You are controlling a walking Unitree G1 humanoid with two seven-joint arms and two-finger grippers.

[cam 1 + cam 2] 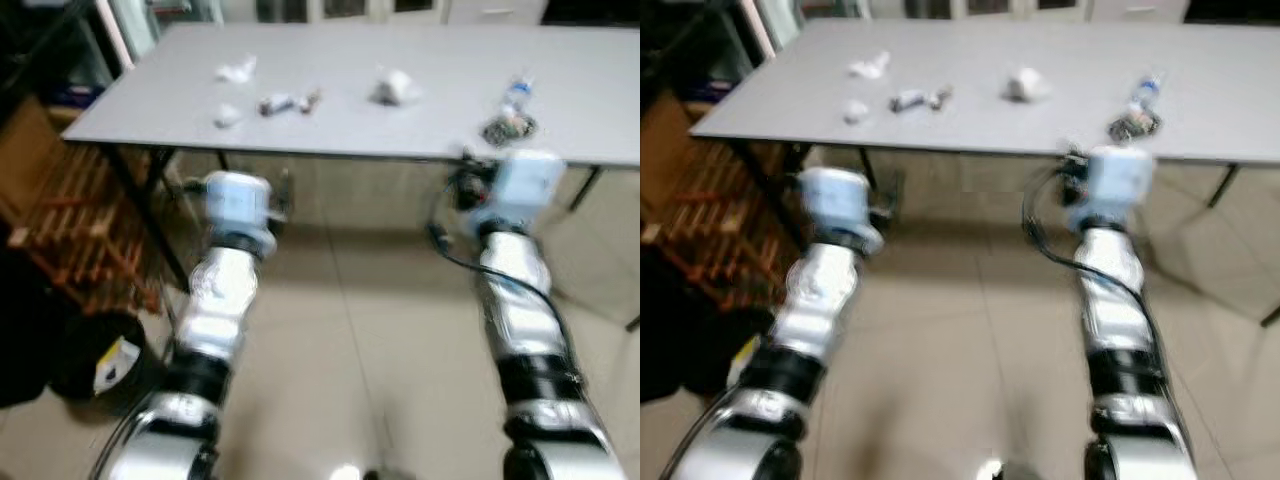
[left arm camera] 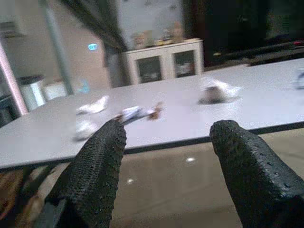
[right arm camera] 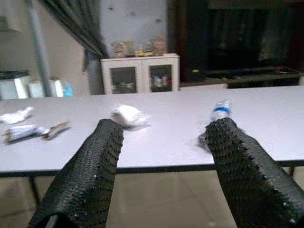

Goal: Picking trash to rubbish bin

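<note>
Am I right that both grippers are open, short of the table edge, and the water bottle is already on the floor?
Not quite: the water bottle stands on the table, as the right wrist view shows. Both the left gripper and right gripper are open, short of the edge.

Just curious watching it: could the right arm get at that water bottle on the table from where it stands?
Probably not yet. The right pincer, open, sits short of the table edge; the bottle lies farther in, with a dark crumpled wrapper between.
</note>
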